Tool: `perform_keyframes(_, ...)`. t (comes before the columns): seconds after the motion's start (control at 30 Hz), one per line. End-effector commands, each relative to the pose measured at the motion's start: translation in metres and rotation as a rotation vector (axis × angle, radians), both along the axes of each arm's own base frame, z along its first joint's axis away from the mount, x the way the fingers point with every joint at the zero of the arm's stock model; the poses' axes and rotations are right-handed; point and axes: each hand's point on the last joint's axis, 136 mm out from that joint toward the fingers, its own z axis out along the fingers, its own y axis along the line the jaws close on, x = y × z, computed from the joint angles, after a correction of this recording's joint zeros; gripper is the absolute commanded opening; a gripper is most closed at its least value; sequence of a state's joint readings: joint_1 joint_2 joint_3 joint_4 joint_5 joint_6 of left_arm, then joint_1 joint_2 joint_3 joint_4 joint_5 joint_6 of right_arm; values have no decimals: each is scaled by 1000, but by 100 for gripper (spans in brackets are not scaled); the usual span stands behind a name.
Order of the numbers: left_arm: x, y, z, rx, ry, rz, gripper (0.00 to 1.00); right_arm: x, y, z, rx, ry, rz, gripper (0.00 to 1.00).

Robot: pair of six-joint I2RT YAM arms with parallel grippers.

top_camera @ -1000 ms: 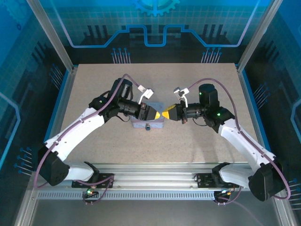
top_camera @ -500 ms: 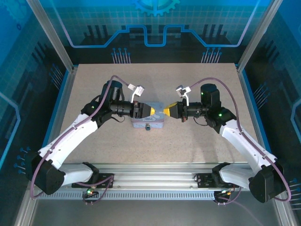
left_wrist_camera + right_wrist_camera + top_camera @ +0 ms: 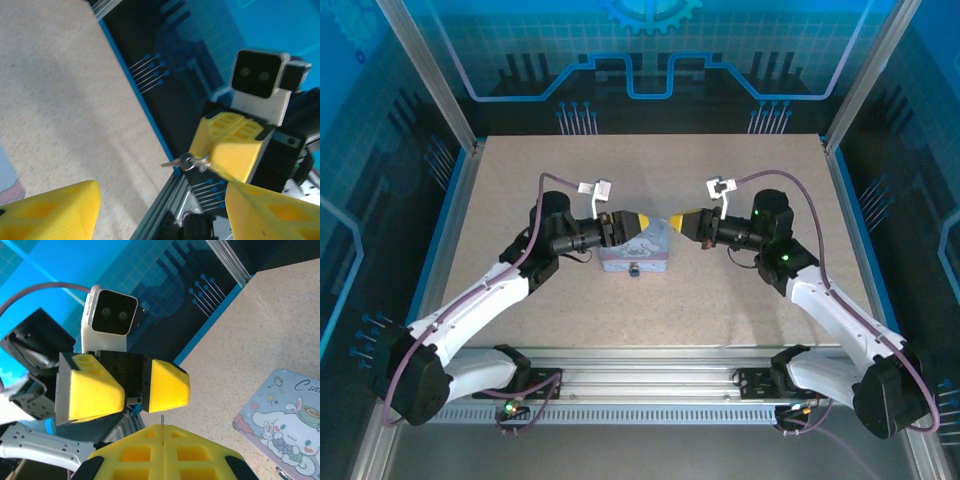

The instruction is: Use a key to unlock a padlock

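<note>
A small silver key [image 3: 185,162] on a ring sticks out of my right gripper [image 3: 215,161], whose yellow fingers are shut on it. In the right wrist view only the key's thin tip [image 3: 163,419] shows above the closed right gripper [image 3: 163,429]. My left gripper [image 3: 648,222] faces it a short way off, open, with nothing between its fingers [image 3: 55,212]. Both hover above a pale blue cartoon tin [image 3: 642,256]. A small dark piece [image 3: 634,268] sits at the tin's front edge; I cannot tell whether it is the padlock.
The tin [image 3: 285,425] lies mid-table on the speckled beige tabletop [image 3: 720,300]. Aluminium posts and blue panels wall in the table on three sides. The right gripper [image 3: 680,222] and the left gripper [image 3: 135,385] point at each other over the tin.
The left gripper has opened and drawn back to the left, away from the right gripper's tip. The right gripper has stayed shut on the key and shifted slightly right and back.
</note>
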State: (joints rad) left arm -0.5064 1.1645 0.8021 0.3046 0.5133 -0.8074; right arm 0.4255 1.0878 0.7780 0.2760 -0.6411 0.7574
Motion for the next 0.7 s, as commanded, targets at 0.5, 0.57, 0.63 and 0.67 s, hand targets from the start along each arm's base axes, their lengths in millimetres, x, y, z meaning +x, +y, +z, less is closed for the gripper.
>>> perform_keyframes(0.5, -2, -26, 44, -200, -127, -44, 48, 2, 14, 17, 122, -16, -58, 0)
perform_keyframes(0.57, -3, -27, 45, -202, -127, -54, 42, 3, 15, 15, 119, -9, -56, 0)
perform_keyframes(0.63, -4, -27, 45, -201, -126, -55, 36, 4, 14, 13, 117, -4, -60, 0)
perform_keyframes(0.67, -4, -27, 45, -201, -125, -56, 32, 5, 13, 13, 118, -5, -68, 0)
